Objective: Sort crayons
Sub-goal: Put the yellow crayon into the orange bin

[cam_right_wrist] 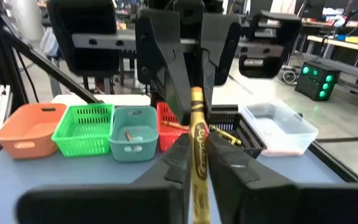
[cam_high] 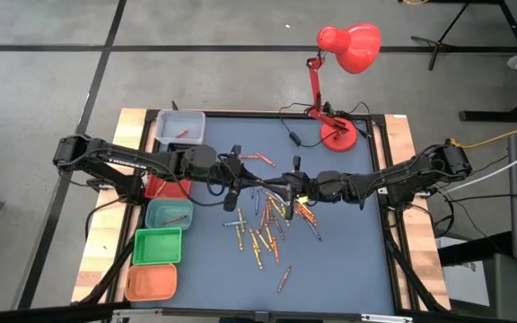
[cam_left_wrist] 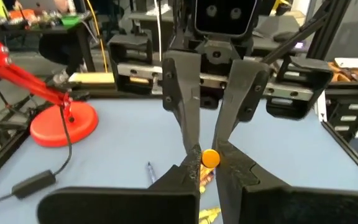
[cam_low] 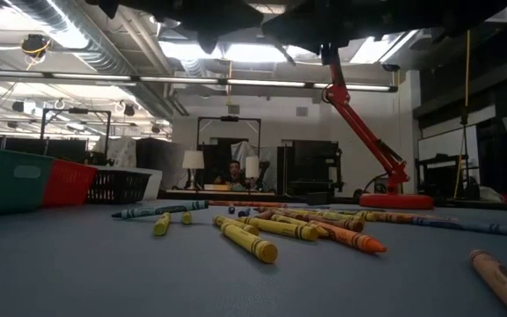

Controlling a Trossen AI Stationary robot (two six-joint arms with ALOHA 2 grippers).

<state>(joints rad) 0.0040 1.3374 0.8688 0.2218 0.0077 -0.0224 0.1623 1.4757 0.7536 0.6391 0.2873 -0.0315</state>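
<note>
Blue-topped table [cam_high: 348, 269] below, red desk lamp [cam_high: 348, 47] at the far edge. Down the left side runs a row of bins: clear [cam_high: 180, 126], black, red [cam_high: 164, 188], teal [cam_high: 169, 213], green [cam_high: 157, 246], orange [cam_high: 150, 283]. Both arms reach in and meet tip to tip above the middle of the table. The left gripper [cam_right_wrist: 191, 102] is pinched narrow on one end of a yellow-wrapped crayon [cam_right_wrist: 197, 143], and the right gripper [cam_left_wrist: 207, 149] sits narrow against the other end, so both have hold of it in mid-air. The loose crayons [cam_high: 267, 224] lie scattered on the table beneath them. One crayon rests in the teal bin. There's dark print along the held crayon's wrapper, and it reads Crayola.
</note>
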